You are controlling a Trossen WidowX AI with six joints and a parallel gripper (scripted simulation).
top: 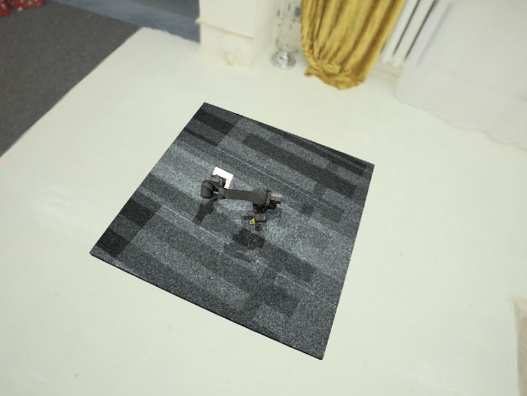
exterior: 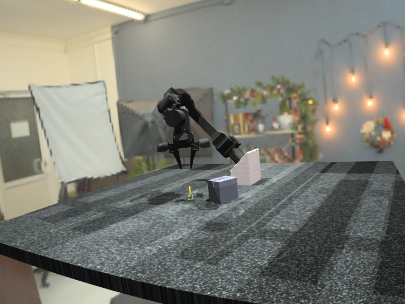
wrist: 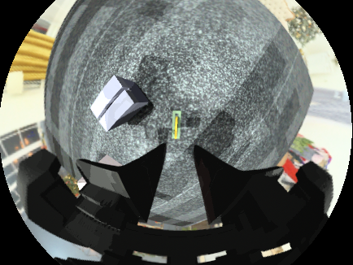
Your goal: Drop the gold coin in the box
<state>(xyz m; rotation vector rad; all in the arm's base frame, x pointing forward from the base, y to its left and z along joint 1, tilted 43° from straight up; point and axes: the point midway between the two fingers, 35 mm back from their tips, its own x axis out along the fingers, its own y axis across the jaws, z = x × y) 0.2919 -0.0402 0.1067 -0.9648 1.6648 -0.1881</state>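
Observation:
The gold coin (top: 253, 220) (exterior: 189, 190) (wrist: 176, 128) stands on edge in the green holder (exterior: 191, 198) (wrist: 176, 112). In the wrist view it is a thin upright line just beyond the fingertips, its faces turned toward the two fingers. My gripper (exterior: 185, 168) (wrist: 180, 148) is partly open and empty, pointing down and high above the coin. In the top view the wrist partly hides the holder, and the fingertips cannot be made out. The closed grey box (top: 276, 196) (exterior: 224, 191) (wrist: 115, 91) stands beside the holder, its lid slot visible in the wrist view. The arm covers much of it in the top view.
A pale pink block with a sloping top (top: 225, 173) (exterior: 250, 169) (wrist: 107, 160) stands at the arm's base, behind the grey box in the exterior view. The arm reaches over the box. All stand on a dark patterned table top (top: 276, 298) (exterior: 209, 248) (wrist: 195, 65).

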